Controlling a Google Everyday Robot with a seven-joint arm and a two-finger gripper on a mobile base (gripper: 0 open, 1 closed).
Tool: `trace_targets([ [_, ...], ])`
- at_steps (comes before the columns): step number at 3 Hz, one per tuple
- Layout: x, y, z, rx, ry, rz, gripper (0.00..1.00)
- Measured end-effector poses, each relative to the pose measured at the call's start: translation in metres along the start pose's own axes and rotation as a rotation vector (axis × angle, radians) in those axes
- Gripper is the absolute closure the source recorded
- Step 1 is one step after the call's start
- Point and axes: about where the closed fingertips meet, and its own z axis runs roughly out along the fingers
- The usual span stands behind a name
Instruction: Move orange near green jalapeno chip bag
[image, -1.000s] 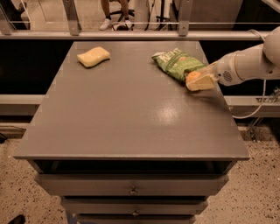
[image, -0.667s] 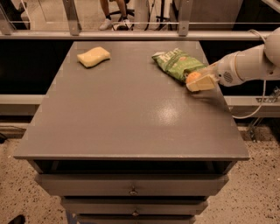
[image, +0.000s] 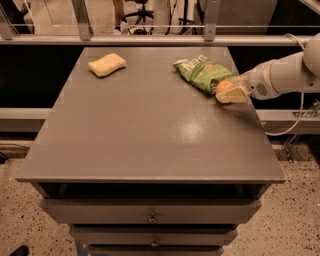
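The orange (image: 223, 87) sits at the right side of the grey table, touching the near right corner of the green jalapeno chip bag (image: 202, 72), which lies flat. My gripper (image: 227, 93) reaches in from the right on a white arm, and its pale fingers (image: 234, 96) stand around the orange, low on the tabletop. The orange's right side is hidden by the fingers.
A pale yellow wavy-edged sponge (image: 107, 64) lies at the far left of the grey table (image: 145, 135). A railing (image: 150, 40) runs behind the table. Drawers show below the front edge. A white cable hangs to the right.
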Motion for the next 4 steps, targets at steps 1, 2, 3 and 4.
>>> trace_targets([
  [1, 0.002, 0.001, -0.001, 0.001, 0.002, 0.003, 0.0],
  [2, 0.004, 0.001, -0.003, 0.002, 0.003, 0.005, 0.0],
  [3, 0.015, -0.003, -0.062, 0.005, -0.037, -0.018, 0.0],
  [4, 0.025, -0.005, -0.088, 0.007, -0.054, -0.039, 0.0],
])
